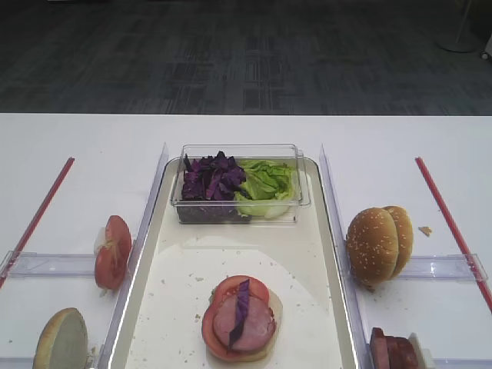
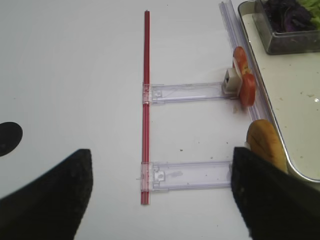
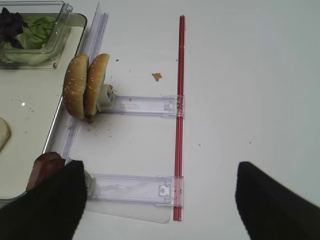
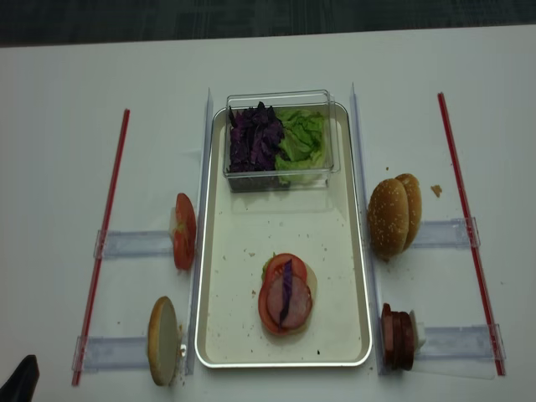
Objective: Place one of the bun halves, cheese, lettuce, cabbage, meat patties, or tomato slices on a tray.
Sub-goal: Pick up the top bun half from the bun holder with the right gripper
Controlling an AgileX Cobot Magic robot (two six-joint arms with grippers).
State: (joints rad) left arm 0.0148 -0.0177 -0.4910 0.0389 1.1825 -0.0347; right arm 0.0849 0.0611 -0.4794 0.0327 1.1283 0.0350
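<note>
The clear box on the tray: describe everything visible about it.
The clear box is a small rectangular tub of transparent plastic with rounded corners, a flared rim and no lid. It sits upright and square at the far end of the tray, resting on the tray's cream floor, its far rim over the tray's far edge. Inside, dark purple cabbage fills the left half and crinkly light-green lettuce the right, the two touching in the middle. No hand touches it.

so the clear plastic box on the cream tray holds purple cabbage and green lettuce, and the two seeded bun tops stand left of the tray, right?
Not quite. The two seeded bun tops stand right of the cream tray, per the exterior high view. The clear plastic box does hold purple cabbage and green lettuce.
</note>
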